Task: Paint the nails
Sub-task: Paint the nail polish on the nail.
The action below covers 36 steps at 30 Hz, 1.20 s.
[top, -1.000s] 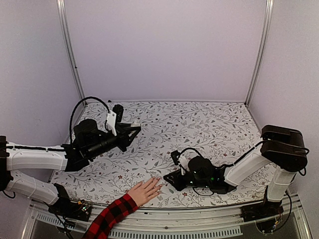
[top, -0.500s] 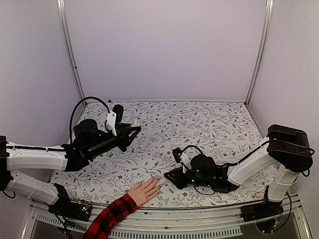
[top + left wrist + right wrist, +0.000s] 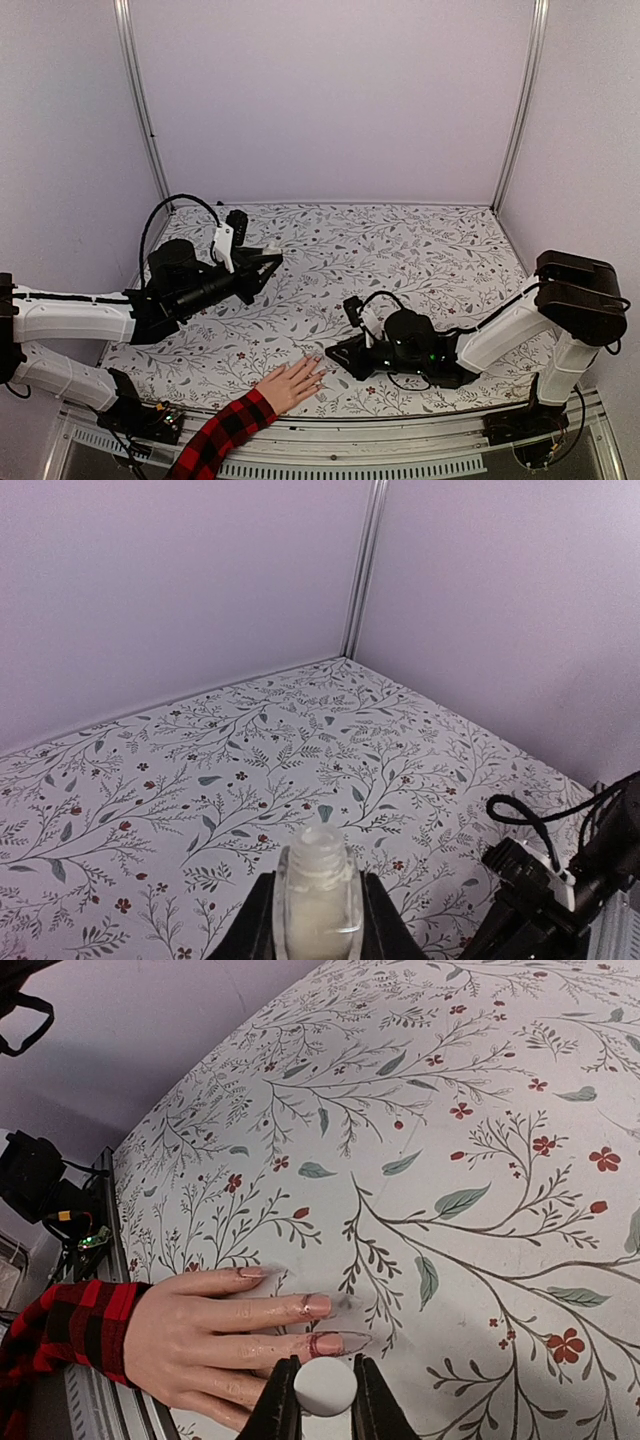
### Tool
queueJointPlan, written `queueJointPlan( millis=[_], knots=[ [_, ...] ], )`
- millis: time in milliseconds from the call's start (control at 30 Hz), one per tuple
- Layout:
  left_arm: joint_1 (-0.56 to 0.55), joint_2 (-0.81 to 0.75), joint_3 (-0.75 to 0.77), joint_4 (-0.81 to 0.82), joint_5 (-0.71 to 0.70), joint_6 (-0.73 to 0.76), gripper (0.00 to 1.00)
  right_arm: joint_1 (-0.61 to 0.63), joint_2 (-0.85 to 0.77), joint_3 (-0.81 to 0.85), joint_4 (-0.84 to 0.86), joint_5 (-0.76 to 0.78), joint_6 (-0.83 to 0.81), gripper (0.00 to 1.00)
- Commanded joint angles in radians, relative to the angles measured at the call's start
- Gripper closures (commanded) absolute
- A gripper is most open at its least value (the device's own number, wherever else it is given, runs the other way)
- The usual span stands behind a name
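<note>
A light-skinned hand in a red-and-black plaid sleeve lies flat at the table's near edge, fingers pointing right. Its nails look pale pink and glossy, with reddish smears at their bases. My right gripper is shut on a round white cap, low over the table and just below the middle finger's nail. In the top view the right gripper sits right at the fingertips. My left gripper is shut on a small clear uncapped bottle of pale liquid, held above the table's left side.
A floral cloth covers the table, boxed in by lilac walls and metal corner posts. The right arm's black wrist and looped cable show at the lower right of the left wrist view. Electronics sit off the table's near left corner.
The right arm has shifted slightly, with its gripper staying by the fingertips. The left arm, the bottle and the hand have not moved.
</note>
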<state>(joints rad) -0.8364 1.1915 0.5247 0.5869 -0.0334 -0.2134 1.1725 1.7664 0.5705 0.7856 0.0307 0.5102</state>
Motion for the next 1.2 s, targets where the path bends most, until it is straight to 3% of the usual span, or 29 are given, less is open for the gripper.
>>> queueJointPlan(
  millis=[0, 1167],
  knots=[
    [0.006, -0.009, 0.021, 0.030, 0.005, 0.008, 1.00, 0.009, 0.035, 0.024, 0.020, -0.020, -0.012, 1.00],
    [0.006, -0.009, 0.012, 0.037, 0.004, 0.005, 1.00, 0.010, 0.087, 0.043, 0.003, -0.052, 0.000, 1.00]
  ],
)
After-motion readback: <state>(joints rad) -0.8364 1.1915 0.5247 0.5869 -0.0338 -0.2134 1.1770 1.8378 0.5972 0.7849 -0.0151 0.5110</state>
